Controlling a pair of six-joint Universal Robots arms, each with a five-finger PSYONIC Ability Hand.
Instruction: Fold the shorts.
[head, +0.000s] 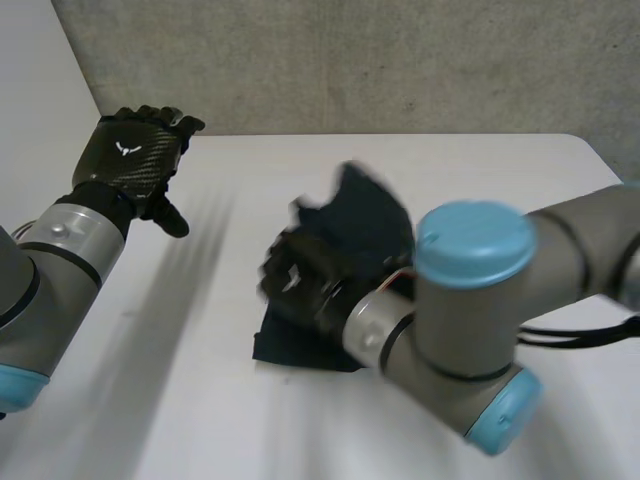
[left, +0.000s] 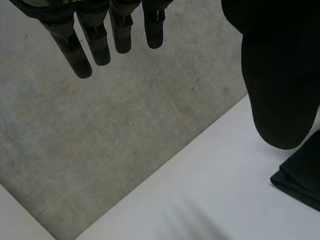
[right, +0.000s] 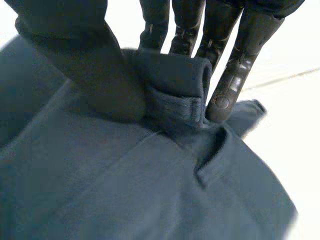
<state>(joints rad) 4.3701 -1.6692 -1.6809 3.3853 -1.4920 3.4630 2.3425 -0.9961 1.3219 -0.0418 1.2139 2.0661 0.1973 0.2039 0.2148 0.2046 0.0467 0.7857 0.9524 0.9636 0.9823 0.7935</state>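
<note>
Dark navy shorts (head: 378, 222) lie bunched in the middle of the white table (head: 180, 400). My right hand (head: 298, 280) holds part of them up above the table. In the right wrist view its thumb (right: 95, 70) and fingers (right: 235, 65) pinch a raised fold of the shorts (right: 150, 190) at an edge. My left hand (head: 130, 150) hangs above the table's far left, well away from the cloth, with straight fingers (left: 95, 42) and nothing in it. A corner of the shorts (left: 302, 175) lies on the table beyond its thumb (left: 280, 75).
A grey concrete wall (head: 350, 60) stands behind the table's far edge. My right arm (head: 470, 310) reaches across the right half of the table. Bare tabletop lies to the left of the shorts and in front of them.
</note>
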